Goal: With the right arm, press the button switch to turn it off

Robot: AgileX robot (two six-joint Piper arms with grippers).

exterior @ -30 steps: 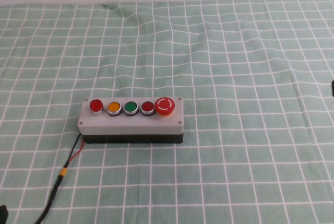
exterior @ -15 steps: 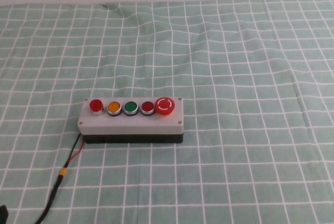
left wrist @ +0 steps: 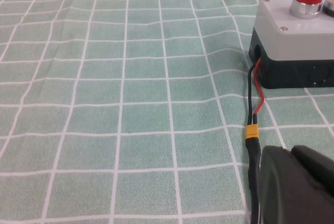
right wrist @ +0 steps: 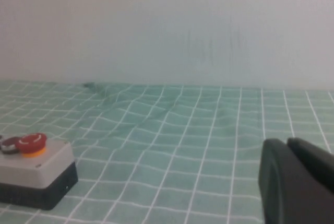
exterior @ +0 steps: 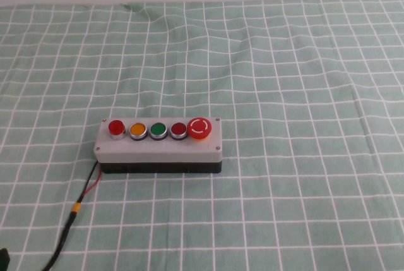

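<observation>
The right gripper (right wrist: 297, 182) is out of the high view, the left gripper shows only as a dark bulk near the cable (left wrist: 252, 145). The button switch box (exterior: 159, 144) sits left of centre on the checked cloth (exterior: 284, 94).

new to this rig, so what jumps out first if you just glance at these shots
The grey button box sits left of centre on the green checked tablecloth, with a big red mushroom button at its right end. A black cable trails from its left end toward the robot. The left gripper rests beside that cable; the right gripper is moving, out of the high view.
</observation>
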